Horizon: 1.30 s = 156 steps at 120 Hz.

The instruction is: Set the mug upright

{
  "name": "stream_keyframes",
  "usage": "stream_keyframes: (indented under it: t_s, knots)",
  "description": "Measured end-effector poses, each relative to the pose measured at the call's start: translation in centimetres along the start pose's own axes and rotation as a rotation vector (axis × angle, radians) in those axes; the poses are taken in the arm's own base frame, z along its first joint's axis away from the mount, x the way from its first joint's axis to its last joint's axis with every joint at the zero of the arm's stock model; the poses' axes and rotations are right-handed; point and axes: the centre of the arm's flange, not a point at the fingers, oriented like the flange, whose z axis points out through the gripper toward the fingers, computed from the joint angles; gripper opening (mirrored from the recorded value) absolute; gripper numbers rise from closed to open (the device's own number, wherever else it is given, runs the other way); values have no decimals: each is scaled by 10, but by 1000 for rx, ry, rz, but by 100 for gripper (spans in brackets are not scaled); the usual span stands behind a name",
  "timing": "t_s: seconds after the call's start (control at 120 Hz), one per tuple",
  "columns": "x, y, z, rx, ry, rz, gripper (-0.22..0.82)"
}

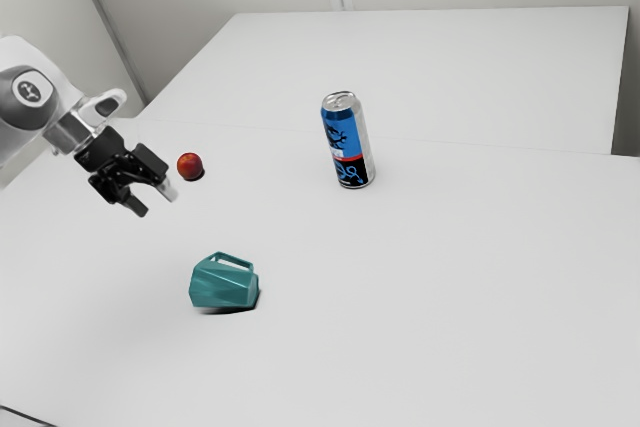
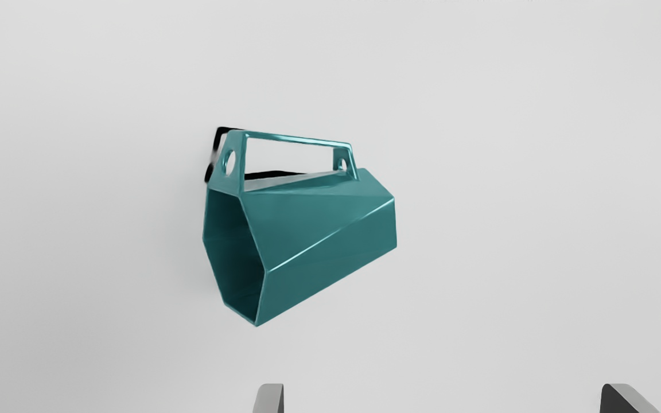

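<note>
Lying on its side in the exterior view, the teal mug [image 1: 225, 285] rests on the table [image 1: 450, 277], near but clear of the gripper [image 1: 154, 201], whose fingers stand apart with nothing between them. The can [image 1: 347, 142] is well apart, so likelier trouble comes from the mug itself: an off-centre pinch could roll it. In the wrist view, the handle [image 2: 299, 139] juts from the faceted body, where a lowered finger could catch it. Tapering sides may slip during turning, and releasing before it's level could topple it.
</note>
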Motion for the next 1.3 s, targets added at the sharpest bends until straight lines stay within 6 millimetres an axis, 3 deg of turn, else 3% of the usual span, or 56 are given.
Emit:
stream_keyframes:
  t_s: [0.175, 0.4, 0.608, 0.967, 1.3]
  knots:
    - [-12, -47, 44, -126, 51, -86, 60]
    - [-25, -75, 92, -220, 87, -151, 60]
    - [-18, -96, 124, -260, 116, -207, 60]
    - [-26, -100, 157, -356, 96, -182, 60]
    - [-31, -89, 169, -465, 92, -122, 60]
